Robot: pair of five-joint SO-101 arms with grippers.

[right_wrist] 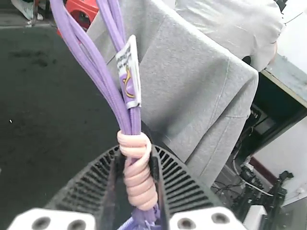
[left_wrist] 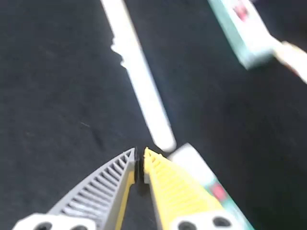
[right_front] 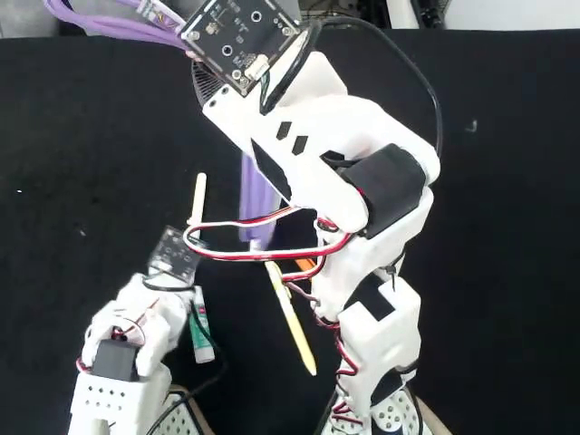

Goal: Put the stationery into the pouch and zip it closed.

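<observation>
nothing looks packed yet. the stationery lies loose on the black worktop (right_front: pixel 507 272): a pale yellow pencil (right_front: pixel 292 319), a second pale stick (right_front: pixel 197 201) and a green-and-white tube (right_front: pixel 201 328) beside the left arm. the left hand (left_wrist: pixel 139 153) sits low over them. its fingers are closed to a thin slit with nothing between, and the tips are just beside the end of a white stick (left_wrist: pixel 139 81).

the right hand (right_wrist: pixel 135 158) is raised high, clamped on a pink coil (right_wrist: pixel 136 172) wound round purple cords (right_wrist: pixel 103 72) that carry a paper tag (right_wrist: pixel 129 72). a purple strip (right_front: pixel 252 195) hangs under that arm. it is probably the pouch, though i cannot tell whether it is open. filling and zipping both seem left to do.

beyond the worktop are grey fabric (right_wrist: pixel 192 96) and a tangle of cables (right_wrist: pixel 249 167).
</observation>
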